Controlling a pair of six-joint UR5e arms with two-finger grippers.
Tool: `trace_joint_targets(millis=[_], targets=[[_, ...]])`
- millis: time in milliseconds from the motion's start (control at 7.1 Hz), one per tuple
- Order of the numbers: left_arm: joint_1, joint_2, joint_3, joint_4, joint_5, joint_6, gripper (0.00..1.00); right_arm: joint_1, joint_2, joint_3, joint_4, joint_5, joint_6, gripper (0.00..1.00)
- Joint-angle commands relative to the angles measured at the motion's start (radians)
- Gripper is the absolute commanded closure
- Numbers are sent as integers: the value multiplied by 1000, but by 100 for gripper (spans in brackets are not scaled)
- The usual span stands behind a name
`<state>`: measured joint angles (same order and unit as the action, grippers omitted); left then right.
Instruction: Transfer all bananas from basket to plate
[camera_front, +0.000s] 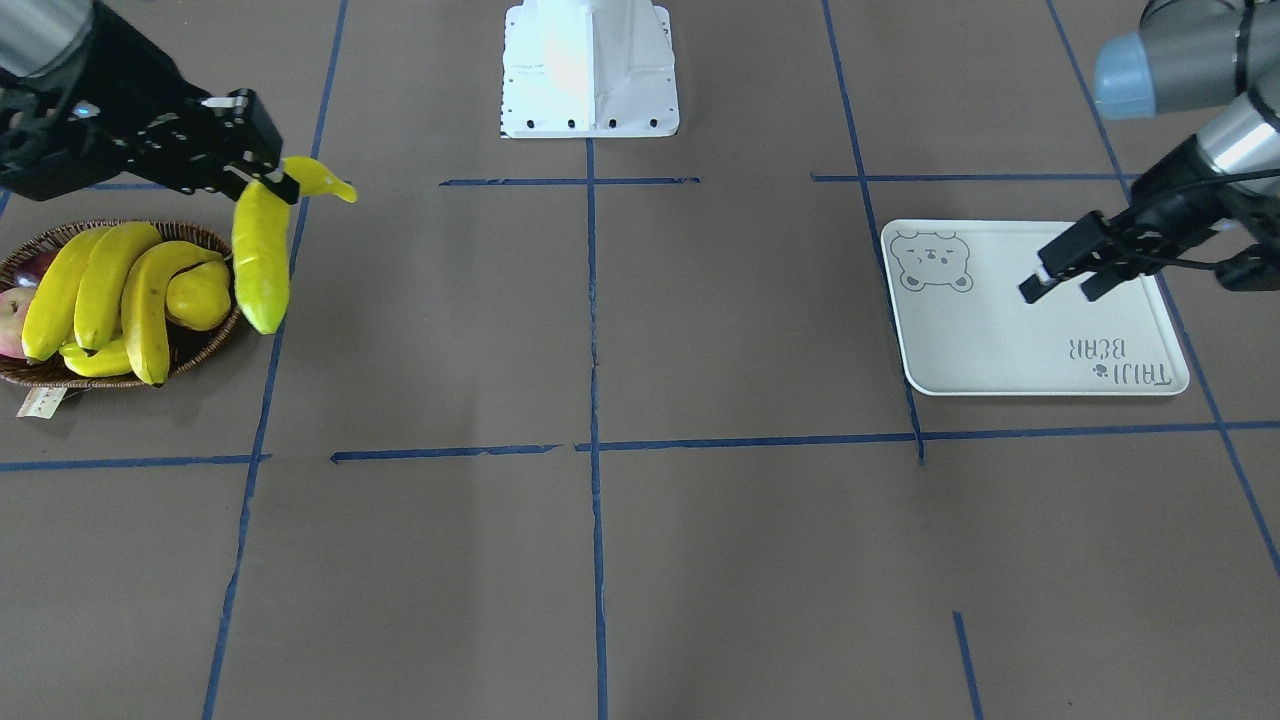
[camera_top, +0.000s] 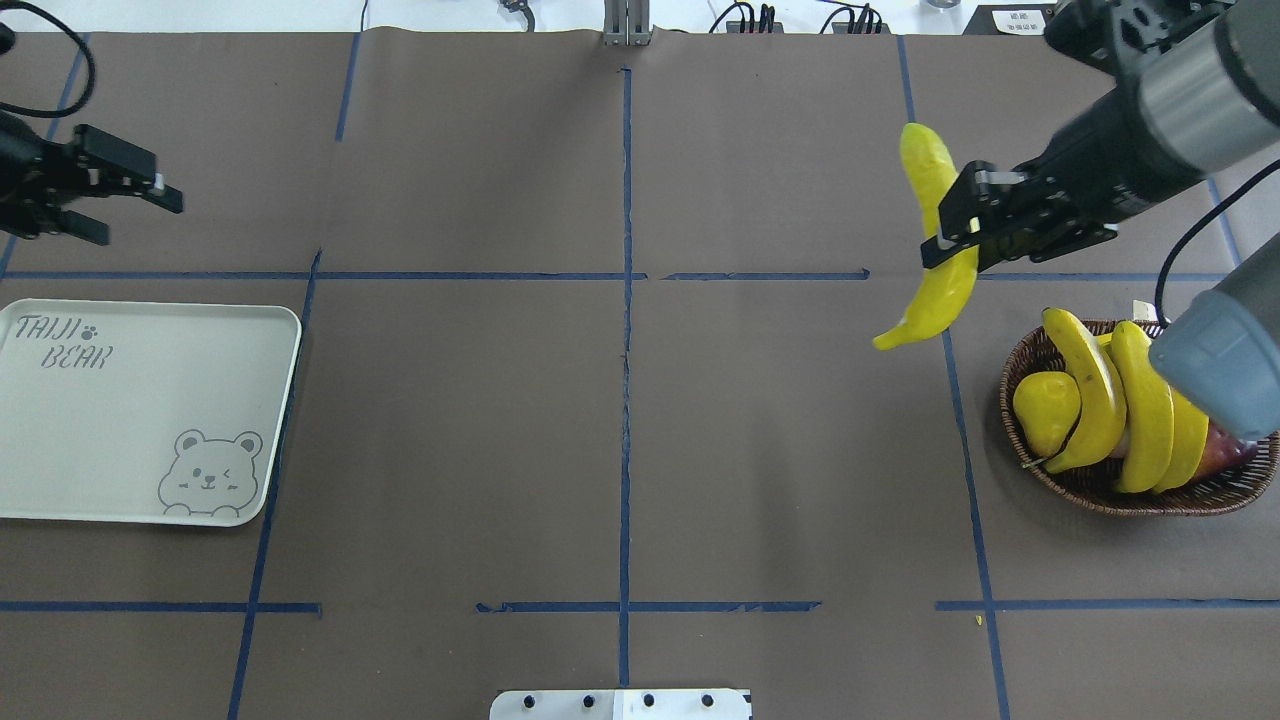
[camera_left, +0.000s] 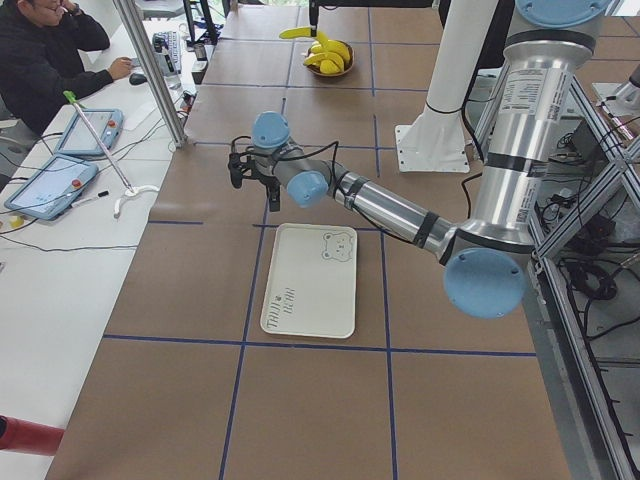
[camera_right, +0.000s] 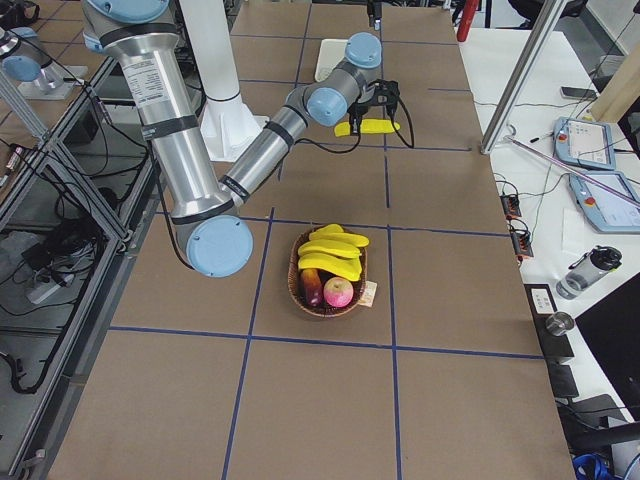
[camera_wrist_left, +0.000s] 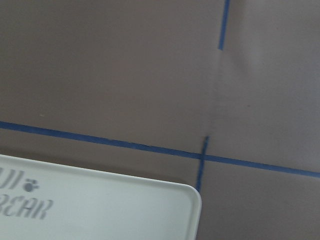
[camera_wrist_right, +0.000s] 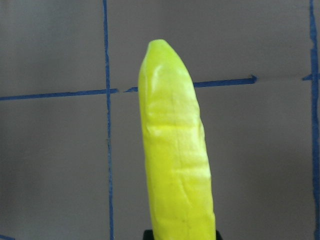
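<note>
My right gripper is shut on a bright-yellow banana, which hangs in the air just beside the basket. In the right wrist view the banana fills the middle, pointing away. Three more bananas lie side by side in the dark wicker basket. At the other end of the table lies the white bear-print plate, with nothing on it. My left gripper hovers open and holds nothing, above the plate's far edge.
A yellow pear and a red fruit share the basket, and a paper tag hangs off its rim. The white robot base stands at mid-table. A person sits at a side desk with tablets.
</note>
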<state>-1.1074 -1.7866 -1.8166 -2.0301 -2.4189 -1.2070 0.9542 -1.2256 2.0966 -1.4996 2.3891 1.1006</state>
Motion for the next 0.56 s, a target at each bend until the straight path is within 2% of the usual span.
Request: trace_joint_targets(millis=[0,282,423], targets=[[128,-140,10,-124,29,-367,1,-193,47,-9,199,-186,282,99],[242,-154,6,-416,140,-651,1,-313,69,-10,333,-302,425,99],[294,-177,-3,-474,200,-740,1,-339,75,-9,355,-315,448,99]])
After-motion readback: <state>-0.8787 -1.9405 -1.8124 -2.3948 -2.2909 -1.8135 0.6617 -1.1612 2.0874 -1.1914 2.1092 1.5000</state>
